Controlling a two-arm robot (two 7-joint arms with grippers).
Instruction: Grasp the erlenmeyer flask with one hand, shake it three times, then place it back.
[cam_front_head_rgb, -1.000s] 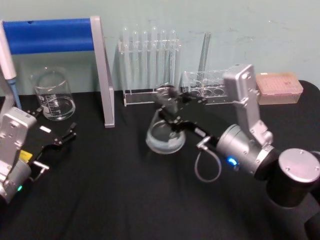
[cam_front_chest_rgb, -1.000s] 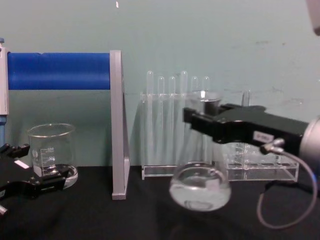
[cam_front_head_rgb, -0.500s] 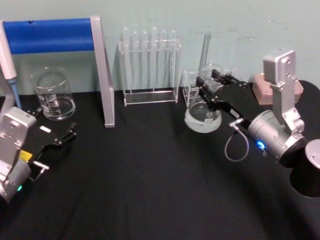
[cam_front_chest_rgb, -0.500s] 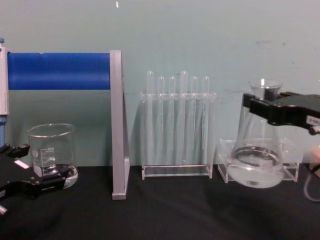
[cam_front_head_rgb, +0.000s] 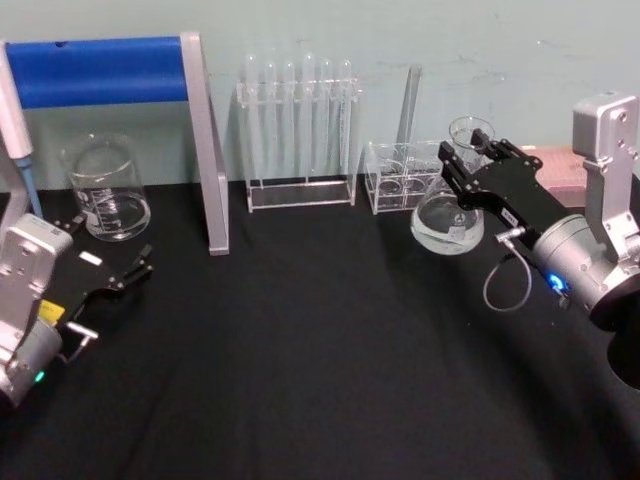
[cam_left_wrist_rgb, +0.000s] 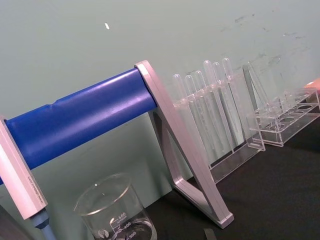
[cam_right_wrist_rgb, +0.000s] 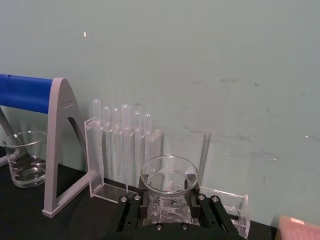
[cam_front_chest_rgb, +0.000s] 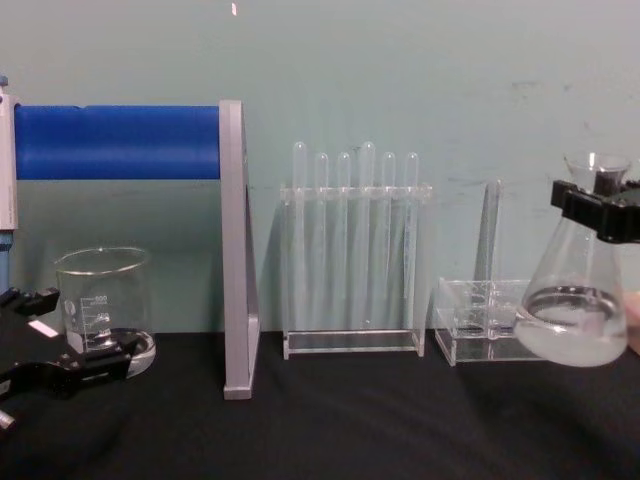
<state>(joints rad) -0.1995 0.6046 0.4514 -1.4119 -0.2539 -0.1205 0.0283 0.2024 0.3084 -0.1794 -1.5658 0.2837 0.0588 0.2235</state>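
My right claw (cam_front_head_rgb: 464, 163) is clamped on the narrow neck of the erlenmeyer flask (cam_front_head_rgb: 447, 222), just under the flared rim, one finger on each side. I grip there because the neck is the only part slim enough for my jaws, and it leaves the heavy base hanging below, so the glass steadies itself. In the chest view the flask hangs nearly upright at the right edge, its base apparently clear of the black table (cam_front_head_rgb: 300, 360). I judge this to be mid-shake rather than set down.

Nearest me on the left, my left claw (cam_front_head_rgb: 112, 272) lies parked low over the cloth with its fingers spread and nothing in them. It sits in front of the beaker (cam_front_head_rgb: 105, 190), well apart from the work.

Just behind the flask is the low clear rack (cam_front_head_rgb: 400, 176), and farther left the test tube rack (cam_front_head_rgb: 300, 130) against the wall. That closeness is why I would keep any swing sideways and short.

The flask is clear glass, a wide round base tapering to the neck. A shallow pool of clear liquid sits at the bottom.
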